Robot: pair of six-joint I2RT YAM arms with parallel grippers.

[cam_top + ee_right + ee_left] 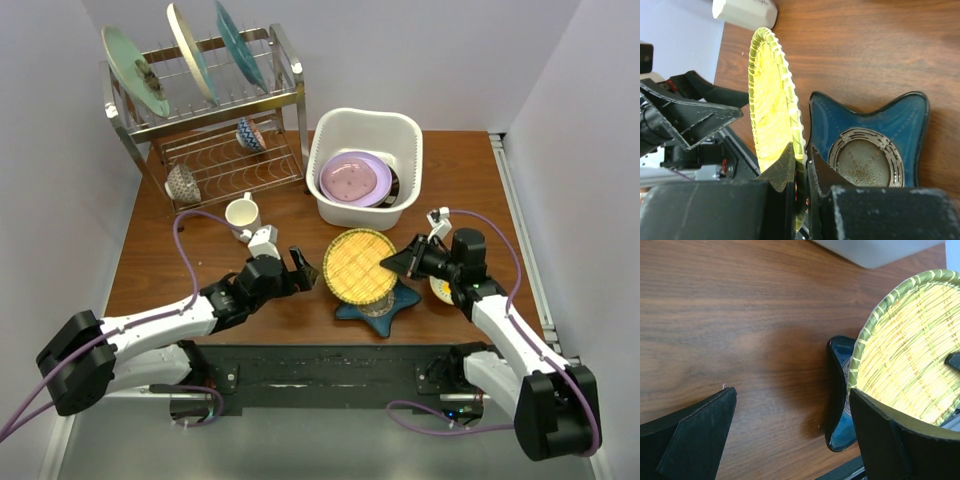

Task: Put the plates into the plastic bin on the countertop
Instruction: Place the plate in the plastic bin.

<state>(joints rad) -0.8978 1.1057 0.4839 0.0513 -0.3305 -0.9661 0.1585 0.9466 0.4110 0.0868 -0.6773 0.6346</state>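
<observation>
my right gripper (801,152) is pinched shut on the rim of the amber plate (771,100), which is tilted on edge over the blue star plate (875,135); so thin a hold could let it swing or slip. my left gripper (305,272) gapes wide, empty, just beside. farther back, the plastic bin (340,125) could clip the plate with its rim.

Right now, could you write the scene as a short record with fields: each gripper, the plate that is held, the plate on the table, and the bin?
right gripper: shut on the rim of the amber plate, held at a tilt
left gripper: open, holding nothing, near that plate's left edge
blue star plate: flat on the table, partly under the amber plate
plastic bin: holds a pink plate, uppermost
</observation>
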